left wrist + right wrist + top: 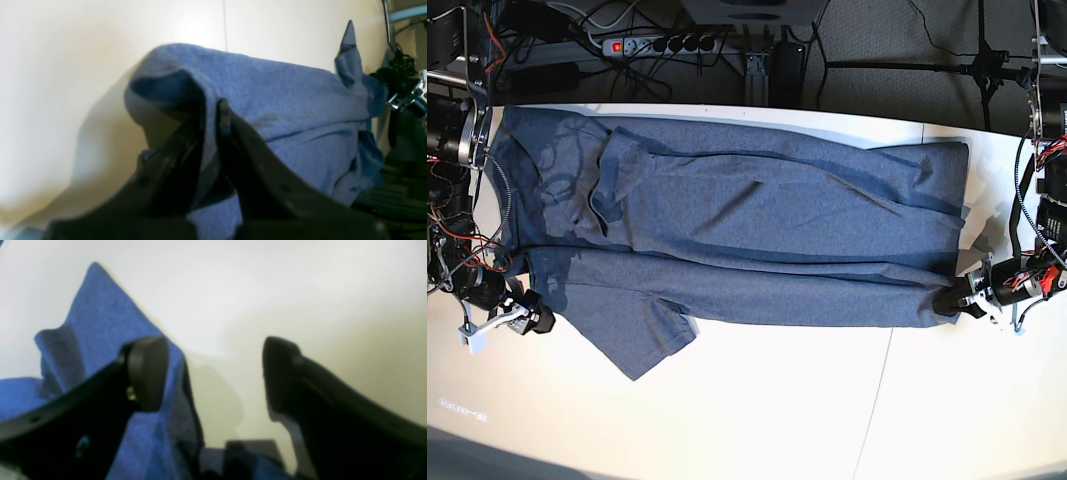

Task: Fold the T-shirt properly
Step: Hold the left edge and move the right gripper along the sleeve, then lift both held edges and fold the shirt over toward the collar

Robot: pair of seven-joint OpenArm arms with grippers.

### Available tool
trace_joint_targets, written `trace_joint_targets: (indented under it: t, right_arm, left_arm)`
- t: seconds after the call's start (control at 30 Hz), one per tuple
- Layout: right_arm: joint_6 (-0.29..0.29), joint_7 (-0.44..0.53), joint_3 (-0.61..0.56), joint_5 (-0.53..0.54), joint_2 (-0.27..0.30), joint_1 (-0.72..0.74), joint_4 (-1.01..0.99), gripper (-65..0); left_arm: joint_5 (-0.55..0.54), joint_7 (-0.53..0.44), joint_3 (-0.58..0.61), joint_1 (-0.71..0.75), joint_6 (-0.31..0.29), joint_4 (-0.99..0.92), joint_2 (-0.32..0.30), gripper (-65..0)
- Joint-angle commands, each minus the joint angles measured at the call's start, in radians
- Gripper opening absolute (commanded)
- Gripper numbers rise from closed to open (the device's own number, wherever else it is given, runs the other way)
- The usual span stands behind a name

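Base view: T-shirt [757,240] spread across the surface [777,400]; left gripper [951,300] pinches its hem, right gripper [532,320] spread.

Both wrist views are soft and out of focus, the dark tool fingers [146,373] blurred in the foreground and the white tabletop [66,66] glaring with a yellowish cast and soft shadows, while the base view is sharper, evenly bright, dim along its upper edge.
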Motion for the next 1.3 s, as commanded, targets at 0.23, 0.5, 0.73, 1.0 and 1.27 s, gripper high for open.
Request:
trace_joint_targets:
  t: [0.23,0.5,0.73,1.0,1.27]
  right_arm:
    - [0.035,-0.012,0.002,0.003,-0.032,0.035,-0.017,-20.7]
    - [0.035,0.003,0.002,-0.087,-0.134,0.071,-0.016,-20.7]
    - [0.035,0.025,-0.001,-0.257,-0.178,0.090,-0.016,-20.7]
    - [0.035,0.017,-0.088,-0.266,-0.188,0.089,-0.016,-20.7]
    - [0.035,0.019,-0.251,-0.236,-0.252,0.090,-0.016,-20.7]
  left_arm:
    - [-0.022,-0.010,-0.005,-0.025,-0.035,0.015,-0.019,-65.0]
    - [-0.022,-0.010,-0.005,-0.025,-0.035,0.015,-0.019,-65.0]
    - [-0.022,-0.005,-0.005,-0.026,-0.035,0.015,-0.020,-65.0]
    - [-0.037,-0.004,-0.005,-0.026,-0.035,0.015,-0.019,-65.0]
    - [-0.037,-0.003,-0.005,-0.026,-0.035,0.015,-0.020,-65.0]
